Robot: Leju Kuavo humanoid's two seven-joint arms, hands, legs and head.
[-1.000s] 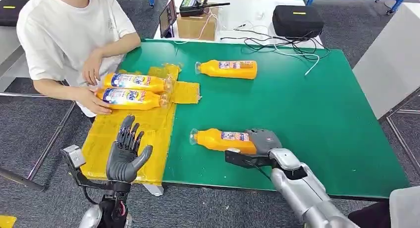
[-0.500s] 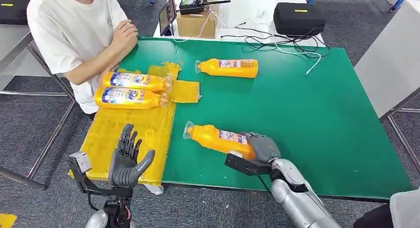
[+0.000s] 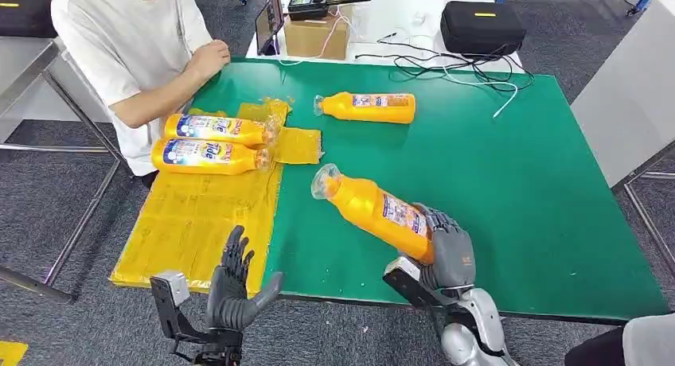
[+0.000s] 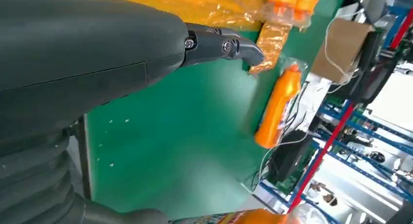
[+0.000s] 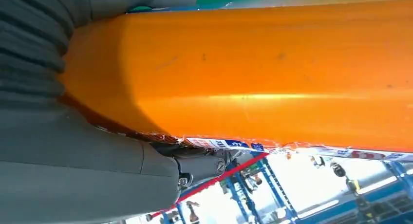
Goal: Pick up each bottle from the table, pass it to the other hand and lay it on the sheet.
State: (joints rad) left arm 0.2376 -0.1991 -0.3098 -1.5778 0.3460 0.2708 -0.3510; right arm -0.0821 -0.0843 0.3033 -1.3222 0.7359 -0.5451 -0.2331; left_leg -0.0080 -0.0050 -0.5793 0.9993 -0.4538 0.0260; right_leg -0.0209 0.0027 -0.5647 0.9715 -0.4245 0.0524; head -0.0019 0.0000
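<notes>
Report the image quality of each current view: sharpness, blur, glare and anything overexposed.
Head view: evenly lit and sharp; the held bottle in the right hand reads clearly. Left wrist view: the left hand looms dark up close, the far bottle looks smeared, and the background beyond the table is washed out. Right wrist view: the held bottle has a glare streak; the background is overexposed.

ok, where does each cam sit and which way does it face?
Head: high on the body, looking down on the green table; left hand and right hand show.
Left wrist: behind the left hand, looking across the table at the far bottle, shared with head.
Right wrist: behind the right hand, against the held bottle.
</notes>
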